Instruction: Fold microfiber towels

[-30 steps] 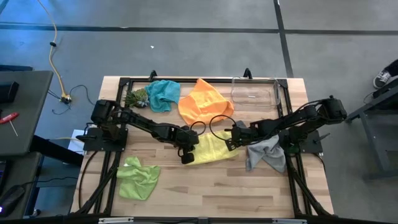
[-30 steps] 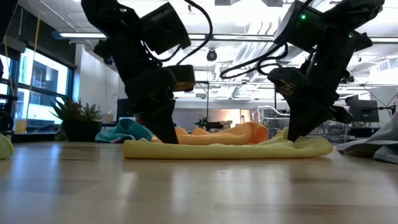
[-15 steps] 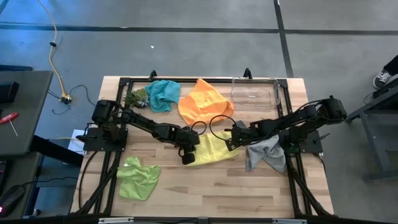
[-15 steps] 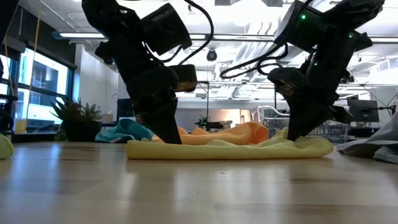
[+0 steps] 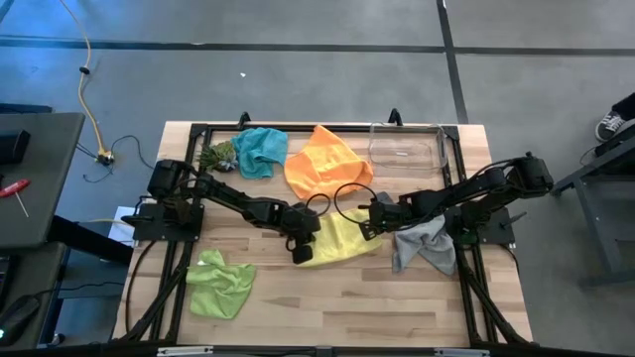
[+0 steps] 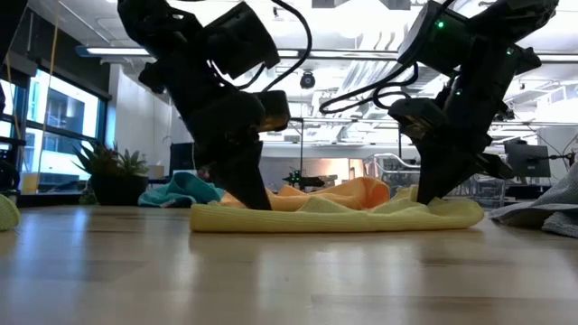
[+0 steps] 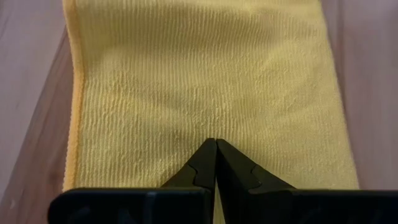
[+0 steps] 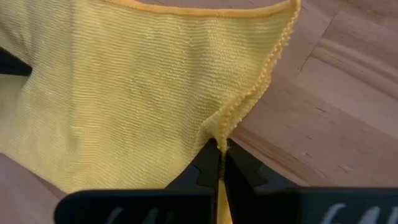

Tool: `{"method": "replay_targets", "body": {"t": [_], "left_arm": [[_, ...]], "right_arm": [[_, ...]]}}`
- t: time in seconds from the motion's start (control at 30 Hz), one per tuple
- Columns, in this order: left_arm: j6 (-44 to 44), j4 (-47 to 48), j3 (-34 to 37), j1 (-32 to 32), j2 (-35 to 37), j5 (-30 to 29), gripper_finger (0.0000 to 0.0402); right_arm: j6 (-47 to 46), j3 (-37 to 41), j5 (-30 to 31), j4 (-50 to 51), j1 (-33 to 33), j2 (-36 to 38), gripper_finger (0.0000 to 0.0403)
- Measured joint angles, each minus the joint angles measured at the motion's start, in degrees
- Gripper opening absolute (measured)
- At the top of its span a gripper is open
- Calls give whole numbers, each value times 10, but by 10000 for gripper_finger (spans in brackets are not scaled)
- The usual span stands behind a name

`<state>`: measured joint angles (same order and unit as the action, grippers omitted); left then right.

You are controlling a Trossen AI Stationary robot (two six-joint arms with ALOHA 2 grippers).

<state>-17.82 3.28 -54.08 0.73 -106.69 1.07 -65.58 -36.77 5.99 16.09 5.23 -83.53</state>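
The yellow towel point(image 5: 337, 238) lies flat on the table's middle, between my two grippers. It also shows in the low view point(image 6: 343, 218). My left gripper point(image 5: 301, 252) is shut on its left end. My right gripper point(image 5: 368, 227) is shut on its far right edge. The teal towel point(image 5: 260, 150) and the orange towel point(image 5: 322, 161) lie crumpled at the far side. The grey towel point(image 5: 425, 246) lies at the right. The lime green towel point(image 5: 220, 284) lies at the near left. My left gripper has its shut fingers on the yellow towel's left end point(image 7: 208, 127), coming from above and pointing down point(image 6: 251, 194). The fingers hide the place of contact and the layers. The towel lies on the table. My right gripper pinches the towel's hemmed edge point(image 8: 231, 117) between its two fingers, from above, slanting down. The edge puckers up into the fingertips. The rest of the towel lies on the table.
A clear plastic bin point(image 5: 407, 148) stands at the far right. A small green spiky plant point(image 5: 216, 156) sits at the far left beside the teal towel. Bare wood lies along the near edge point(image 5: 337, 307).
My left gripper has slid a little toward the table's right, staying shut, and has drawn the yellow towel's left end with it. The towel's right end has stayed in place under my right gripper, and the towel has grown a little shorter between them.
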Motion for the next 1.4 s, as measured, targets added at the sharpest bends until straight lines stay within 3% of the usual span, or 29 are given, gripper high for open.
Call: {"method": "replay_targets", "body": {"t": [0.23,0.73,1.13,1.4], "left_arm": [[0,14,17,-10,5,-31,0],[-15,-25,36,-13,3,-33,0],[-11,-75,38,-6,0,-42,0],[-2,-92,38,3,-1,-47,0]], "right_arm": [[-14,-10,-12,-4,2,8,2],[26,-102,-16,-15,3,8,2],[26,-105,-16,-115,6,3,2],[26,-105,-37,-203,16,-51,2]]}}
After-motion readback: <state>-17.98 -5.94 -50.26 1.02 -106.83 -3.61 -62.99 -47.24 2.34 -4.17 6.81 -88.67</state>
